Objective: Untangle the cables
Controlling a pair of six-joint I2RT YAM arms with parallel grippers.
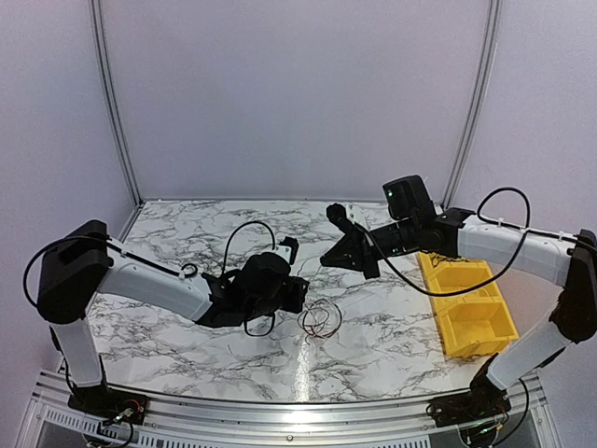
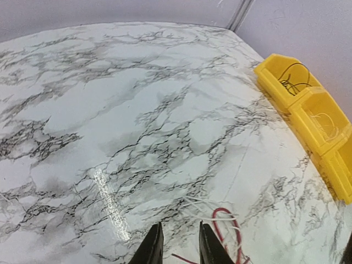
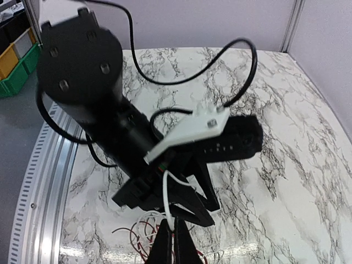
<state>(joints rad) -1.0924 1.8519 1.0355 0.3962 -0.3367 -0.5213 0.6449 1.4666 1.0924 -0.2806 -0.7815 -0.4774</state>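
Left fingers (image 2: 153,248) low over tabletop (image 2: 110,110), slightly parted, nothing gripped. Tangle of cables (image 1: 320,319) lies just right of them, red loop (image 2: 230,234) nearest. Right fingers (image 3: 164,245) raised, clenched on a white cable (image 3: 165,198).

Pale lilac walls (image 1: 298,93) stand far and at both sides, metal posts (image 1: 114,103) in far corners; light glares on the marble table (image 1: 187,233).
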